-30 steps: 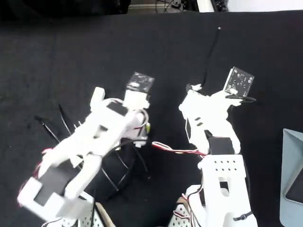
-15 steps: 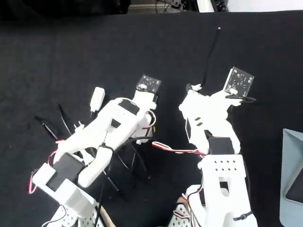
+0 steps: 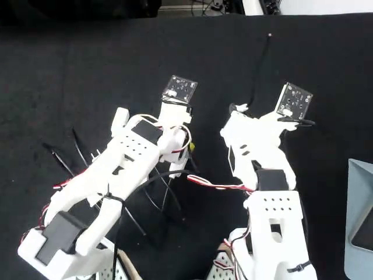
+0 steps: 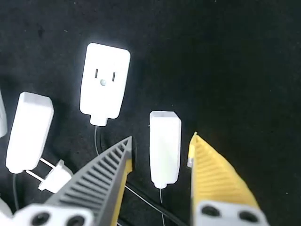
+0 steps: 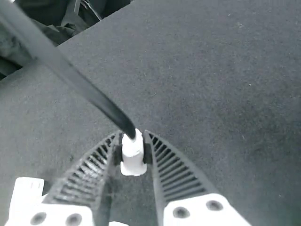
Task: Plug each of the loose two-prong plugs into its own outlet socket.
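On the black surface [image 3: 87,58], the left tool [image 4: 161,137] gapes wide, empty, its jaws flanking a white socket block [image 4: 164,146]. The right tool [image 5: 131,135], near the surface's middle, is clamped on a white plug [image 5: 132,157] with a black cord [image 5: 61,61]. A face-up outlet socket [image 4: 104,80] lies near the block; a loose two-prong plug [image 4: 52,175] lies apart.
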Controlling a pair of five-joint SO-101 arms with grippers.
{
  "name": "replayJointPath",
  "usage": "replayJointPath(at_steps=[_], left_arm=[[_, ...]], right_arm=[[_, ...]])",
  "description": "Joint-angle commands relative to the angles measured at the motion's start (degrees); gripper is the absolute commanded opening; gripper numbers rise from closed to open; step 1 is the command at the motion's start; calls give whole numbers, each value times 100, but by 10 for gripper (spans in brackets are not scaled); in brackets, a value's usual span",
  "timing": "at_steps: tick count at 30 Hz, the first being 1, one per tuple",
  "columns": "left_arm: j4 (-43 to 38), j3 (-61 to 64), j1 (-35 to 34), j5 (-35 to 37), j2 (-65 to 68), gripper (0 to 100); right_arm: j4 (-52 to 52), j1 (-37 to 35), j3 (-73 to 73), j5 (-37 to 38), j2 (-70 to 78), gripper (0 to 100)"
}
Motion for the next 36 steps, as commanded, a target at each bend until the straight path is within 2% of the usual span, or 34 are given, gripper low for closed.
replayJointPath(at_steps=[1,9,14,19,28,36], left_arm=[[0,57,295,-9,-44,197],[-334,22,347,0,1081,197],[-316,-154,-163,-158,1327,197],[299,-690,-479,-738,1327,196],[1741,-2070,-444,-782,1327,196],[1811,-1965,-637,-782,1389,196]], right_arm=[[-114,246,-286,-35,22,13],[-114,527,-365,-70,31,13],[-114,536,-365,-70,40,13],[-114,519,-365,-44,40,13],[-114,501,-365,-35,57,13],[-105,501,-365,-35,48,13]])
